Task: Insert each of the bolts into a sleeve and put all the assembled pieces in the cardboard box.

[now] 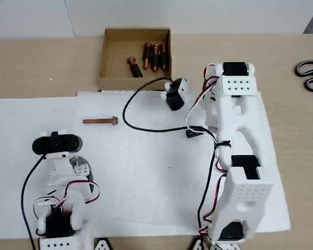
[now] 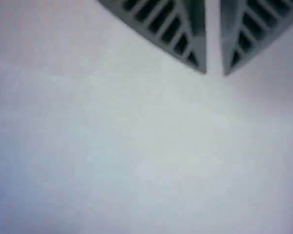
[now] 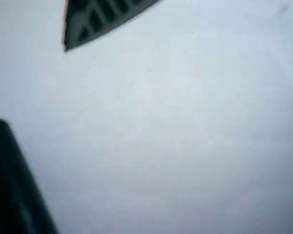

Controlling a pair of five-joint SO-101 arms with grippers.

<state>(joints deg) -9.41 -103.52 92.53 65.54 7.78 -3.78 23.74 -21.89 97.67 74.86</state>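
Note:
One copper bolt (image 1: 100, 121) lies alone on the white paper (image 1: 146, 172), left of centre. The cardboard box (image 1: 108, 54) at the back holds several copper bolts in dark sleeves (image 1: 155, 56). My left gripper (image 1: 78, 165) is folded back low at the front left, well short of the bolt. Its grey ribbed fingertips (image 2: 195, 53) are shut, with nothing between them, just above the paper. My right gripper (image 1: 173, 96) hangs just in front of the box's right corner, to the right of the bolt. It is open and empty, with one ribbed fingertip (image 3: 95, 19) over bare paper.
A black cable (image 1: 133, 122) loops over the paper between the bolt and the right arm. Scissors (image 1: 310, 74) lie at the far right on the wooden table (image 1: 36, 67). A dark shape (image 3: 12, 185) shows at the edge of the right wrist view.

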